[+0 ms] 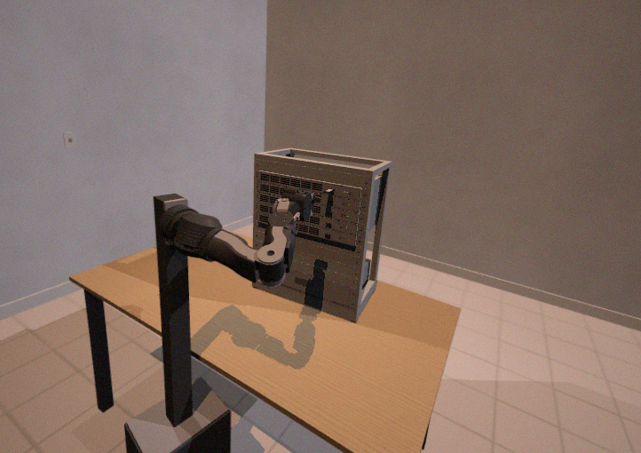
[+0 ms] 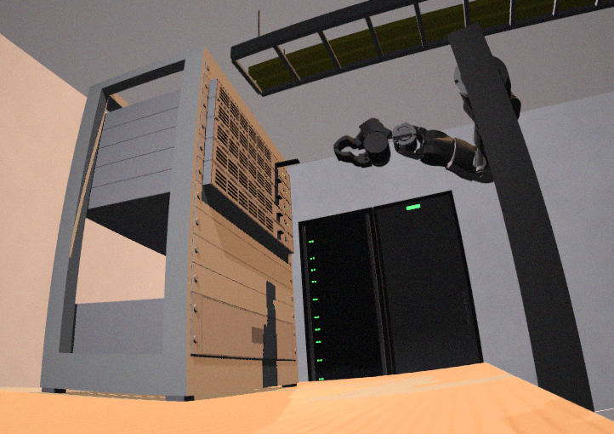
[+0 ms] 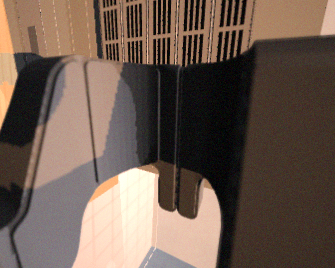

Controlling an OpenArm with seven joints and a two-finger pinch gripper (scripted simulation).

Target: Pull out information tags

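Note:
The tan server rack stands on the wooden table. Several servers with vent grilles fill its upper part. One dark information tag sticks out from an upper server on its light side. Small green lights show there; I see no yellow or blue light at this size. My gripper is shut with nothing between its fingers. It hangs in front of the upper servers, a clear gap away from the tag.
The arm's dark post stands at the table's near edge. Blank tan panels fill the rack's lower part. A black cabinet stands behind, and a cable tray runs overhead.

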